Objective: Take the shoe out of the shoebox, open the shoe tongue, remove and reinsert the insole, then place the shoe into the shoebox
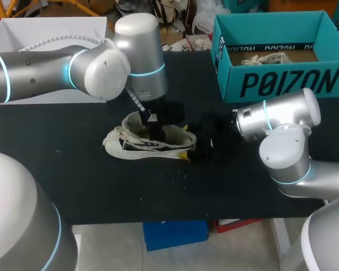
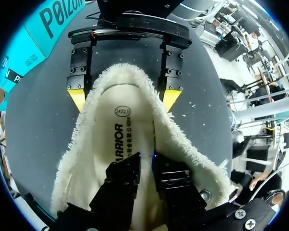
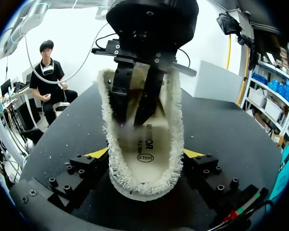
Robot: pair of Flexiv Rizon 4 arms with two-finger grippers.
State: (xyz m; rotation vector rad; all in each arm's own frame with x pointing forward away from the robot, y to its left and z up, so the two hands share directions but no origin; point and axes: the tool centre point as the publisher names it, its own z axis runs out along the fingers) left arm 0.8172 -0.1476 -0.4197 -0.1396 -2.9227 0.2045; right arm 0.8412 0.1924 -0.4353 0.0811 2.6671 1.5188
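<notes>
A cream shoe [image 1: 150,144] with a fleecy lining lies on its sole mid-table, its toe pointing left. My left gripper [image 1: 152,127] reaches down into its mouth. In the left wrist view its black fingers [image 2: 123,185] rest on the printed insole [image 2: 120,130] with a narrow gap between them, holding nothing. My right gripper [image 1: 199,144] comes in from the right at the heel. Its yellow tips [image 2: 77,98] press the fleecy heel collar [image 3: 139,185] from both sides. From the right wrist, the left gripper [image 3: 133,120] stands over the insole [image 3: 147,149]. The teal shoebox [image 1: 282,84] is at the back right.
Inside the shoebox lies a second pale shoe [image 1: 265,58]. A white box [image 1: 45,28] stands at the back left behind my left arm. The black table top [image 1: 73,175] stretches bare to the left and to the front edge.
</notes>
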